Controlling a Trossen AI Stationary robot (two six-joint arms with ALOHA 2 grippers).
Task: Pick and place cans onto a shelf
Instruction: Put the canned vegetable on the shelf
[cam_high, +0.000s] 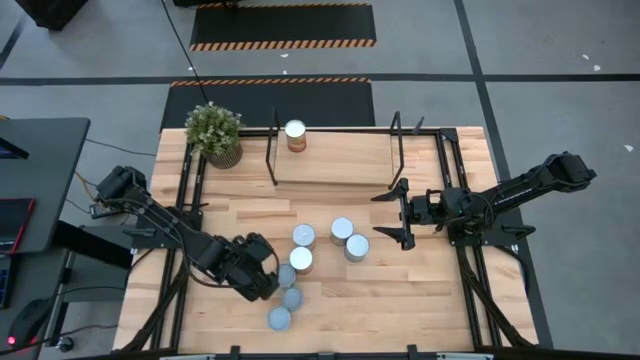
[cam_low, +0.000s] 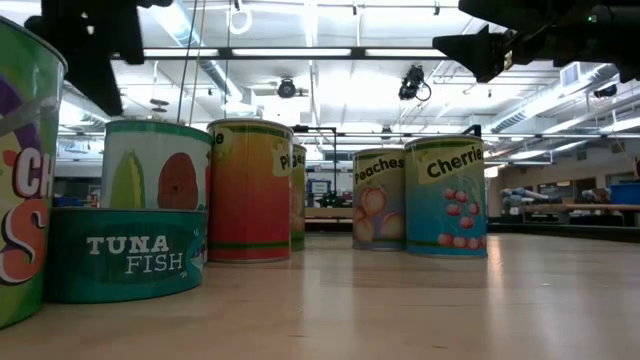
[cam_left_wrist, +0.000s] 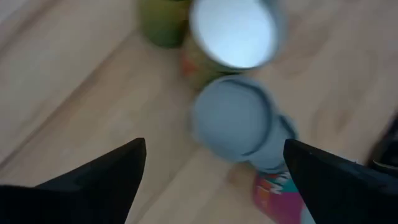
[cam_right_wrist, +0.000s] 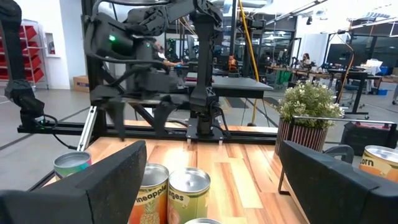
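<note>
So the left gripper (cam_high: 268, 283) is hovering right over the near end of the can cluster, fingers spread wide with nothing between them; in its wrist view a low blue-grey tin (cam_left_wrist: 236, 121) sits directly below, framed between the two fingertips (cam_left_wrist: 118, 165), and a taller can with a shiny lid (cam_left_wrist: 233, 31) stands just beyond it. Looks to me like the reach-in step of a pick, not the grab yet.

One corn can (cam_high: 295, 135) already sits on the shelf (cam_high: 340, 165), far ahead of that gripper; the rest of the cans (cam_high: 325, 245) are still down on the table (cam_high: 420, 290), bunched up, some touching.

Right gripper (cam_high: 400, 212) hangs well off to the side of the cluster, close to the shelf's end, also spread and empty; seems to be just waiting.

Next move, I'd guess: drop straight down around that blue-grey tin and close; tricky bit is the neighbours sit so tight that a finger could nudge one over. The potted plant (cam_high: 214, 133) beside the shelf is out of the way.
</note>
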